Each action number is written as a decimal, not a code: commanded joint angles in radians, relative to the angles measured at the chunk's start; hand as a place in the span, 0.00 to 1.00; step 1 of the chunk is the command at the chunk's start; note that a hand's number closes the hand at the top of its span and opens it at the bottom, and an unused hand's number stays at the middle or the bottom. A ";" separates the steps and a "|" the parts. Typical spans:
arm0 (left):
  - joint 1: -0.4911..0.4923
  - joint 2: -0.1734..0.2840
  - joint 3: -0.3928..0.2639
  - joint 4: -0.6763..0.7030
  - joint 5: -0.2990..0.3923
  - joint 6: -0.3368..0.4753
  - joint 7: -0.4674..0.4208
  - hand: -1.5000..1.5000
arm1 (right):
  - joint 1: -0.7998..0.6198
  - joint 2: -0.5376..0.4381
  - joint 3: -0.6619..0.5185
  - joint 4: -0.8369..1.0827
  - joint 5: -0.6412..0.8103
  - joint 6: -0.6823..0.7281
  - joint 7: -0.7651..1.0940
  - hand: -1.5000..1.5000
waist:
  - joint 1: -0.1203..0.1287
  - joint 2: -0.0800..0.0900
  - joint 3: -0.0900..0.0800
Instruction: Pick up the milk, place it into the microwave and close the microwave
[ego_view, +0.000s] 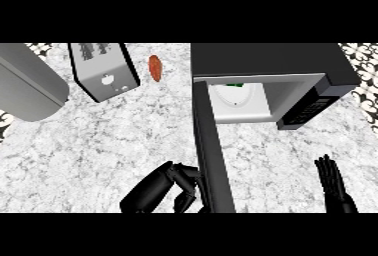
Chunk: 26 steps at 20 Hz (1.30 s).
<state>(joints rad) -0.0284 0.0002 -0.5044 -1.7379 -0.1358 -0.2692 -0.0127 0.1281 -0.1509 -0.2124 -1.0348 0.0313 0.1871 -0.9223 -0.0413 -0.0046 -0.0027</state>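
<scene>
The microwave stands at the back right with its cavity open. Its dark door swings out toward me, seen edge-on as a long bar. The milk, of which only a green part shows, stands inside the cavity on the left side. My left hand is low on the door's left, outer side, its relaxed, slightly bent fingers against the door and holding nothing. My right hand rests open at the lower right, fingers up, apart from the microwave.
A silver toaster stands at the back left, with a small red-orange food item beside it. A large grey rounded object fills the far left. The marble counter lies between them and my left hand.
</scene>
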 joint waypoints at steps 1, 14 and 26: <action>-0.090 0.000 -0.076 0.222 -0.047 0.067 -0.077 1.00 | 0.141 -0.050 -0.003 -0.174 -0.038 0.077 -0.006 0.00 | -0.002 0.004 0.000; -0.333 0.000 -0.365 0.653 0.190 0.576 -0.359 1.00 | 0.328 -0.148 0.020 -0.569 -0.208 0.249 0.098 0.00 | -0.047 0.016 -0.002; -0.504 0.000 -0.541 0.684 0.482 0.750 -0.381 1.00 | 0.367 -0.174 0.082 -0.822 -0.297 0.256 0.238 0.00 | -0.100 0.024 -0.003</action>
<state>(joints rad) -0.4914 0.0073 -0.9999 -1.0237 0.2647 0.4182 -0.3849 0.4988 -0.3094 -0.1422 -1.8054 -0.2397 0.4051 -0.6933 -0.1245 0.0173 -0.0056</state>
